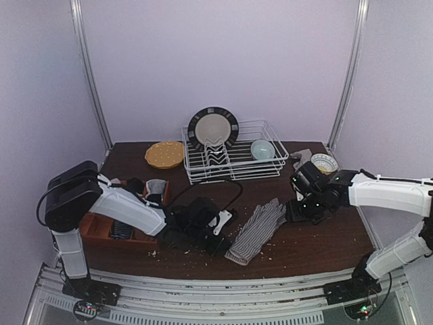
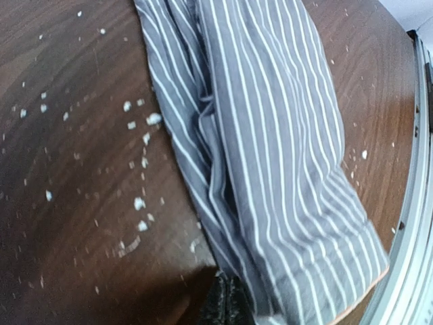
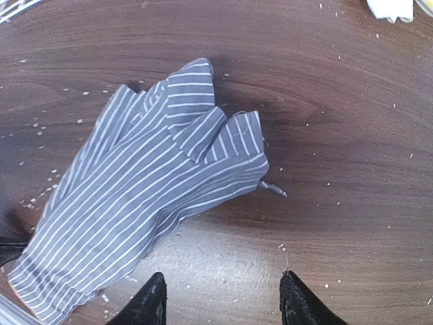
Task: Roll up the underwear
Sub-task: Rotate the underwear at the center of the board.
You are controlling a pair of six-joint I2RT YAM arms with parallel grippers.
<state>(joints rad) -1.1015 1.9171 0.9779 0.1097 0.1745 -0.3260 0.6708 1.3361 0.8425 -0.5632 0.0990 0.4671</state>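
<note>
I have two claws, and the striped underwear (image 1: 257,230) lies on the table (image 1: 325,244) between them. It is stretched out long, folded over on itself and a bit wrinkly. No part of it is curled into a roll that I can see. So I think the rolling has not begun, and almost all of the job is left.

My left claw (image 1: 218,245) is squeezed tight. In my left wrist view its dark tip (image 2: 226,301) touches the closest end of the underwear (image 2: 270,156), and the cloth runs away from it, ahead and a little to the left. I cannot tell if it pinches the cloth or only rests on it.

My right claw (image 3: 223,301) has its two fingers apart with nothing between them. The underwear (image 3: 149,183) lies ahead of it and off to the left, not touching it.

Little white crumbs (image 2: 139,203) are scattered on the table beside my left claw.

I think one end has to be turned over first, then rolled along to the other end.
</note>
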